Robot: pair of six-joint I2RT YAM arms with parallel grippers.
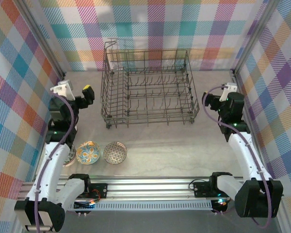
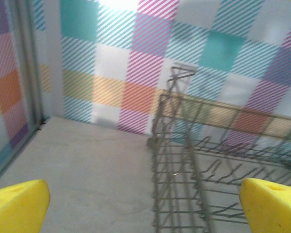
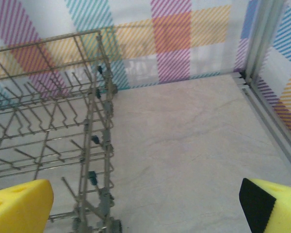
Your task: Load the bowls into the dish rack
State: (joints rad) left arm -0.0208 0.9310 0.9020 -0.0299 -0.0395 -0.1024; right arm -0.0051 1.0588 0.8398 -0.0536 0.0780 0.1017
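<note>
**Top external.** Dish rack (image 1: 148,87): stands at twelve o'clock on the table (image 1: 174,145), and no bowl is seated in it. Bowls: grouped at seven o'clock by the near edge.
- Left gripper (image 1: 76,91): held at nine o'clock of the rack, well apart from the bowls, jaws spread and nothing between them.
- Step judged: the first pickup has not yet begun.
- Handling advised: the left gripper is to be swung toward six o'clock and lowered over one bowl's rim, one finger inside and one outside. A firm grip is called for, since the glaze is probably slippery. The bowl is then to be tipped on edge and set between two tines.
- Appearance: the rack is a grey wire basket with rows of upright tines and small wheels. The floral bowl (image 1: 88,152) and the brown-patterned bowl (image 1: 115,152) sit upright, just beside each other. A third bowl (image 1: 71,155), at their nine o'clock, is partly covered by the left arm, and its pattern cannot be told.

**Left wrist.** Yellow pads (image 2: 17,206) are seen at the lower corners, wide apart and empty. The rack's corner lies at three o'clock.

**Right wrist.** Right gripper (image 3: 145,206): released, nothing gripped. The rack's side wall lies at nine o'clock.
</note>
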